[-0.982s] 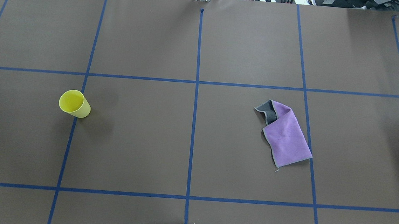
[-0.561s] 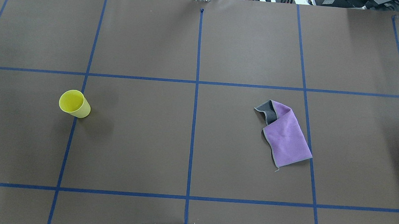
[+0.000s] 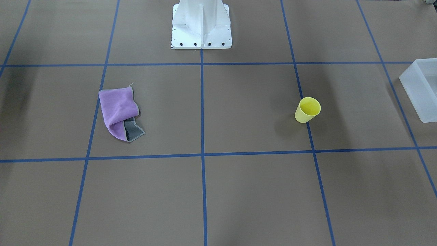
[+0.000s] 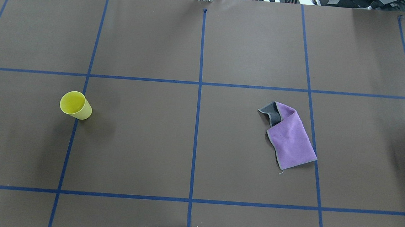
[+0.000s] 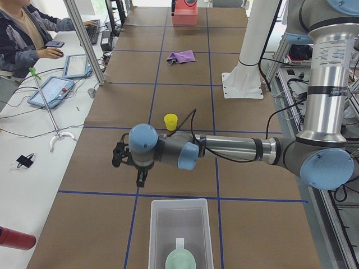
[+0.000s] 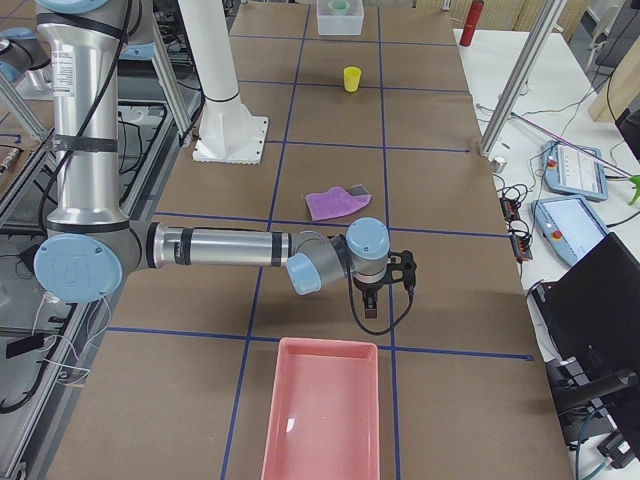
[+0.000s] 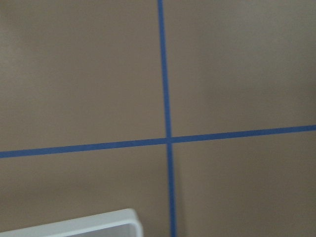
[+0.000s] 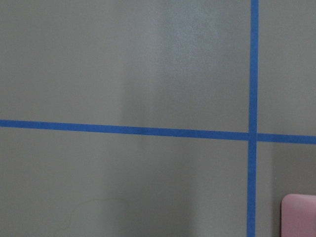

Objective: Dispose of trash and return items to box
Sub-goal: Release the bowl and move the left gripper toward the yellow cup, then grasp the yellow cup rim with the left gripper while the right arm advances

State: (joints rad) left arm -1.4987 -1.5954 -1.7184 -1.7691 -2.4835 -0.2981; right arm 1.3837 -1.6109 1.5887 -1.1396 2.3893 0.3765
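Observation:
The yellow cup (image 4: 75,105) stands upright on the left half of the table; it also shows in the front view (image 3: 307,110). The mint-green bowl (image 5: 180,260) lies inside the frosted-white box (image 5: 160,224) at the table's left end. The box's corner shows in the left wrist view (image 7: 98,224). My left gripper (image 5: 140,181) hangs above the table between cup and box. My right gripper (image 6: 370,311) hangs between the purple cloth and a pink tray. Both are wide open.
A folded purple cloth (image 4: 290,137) with a grey underside lies on the right half. A pink tray (image 6: 322,420) stands at the table's right end. The white robot base (image 3: 201,25) is at the near middle edge. An operator (image 5: 25,31) sits beside the table.
A small dark part has appeared at the overhead view's right edge. The cup and the cloth have not moved.

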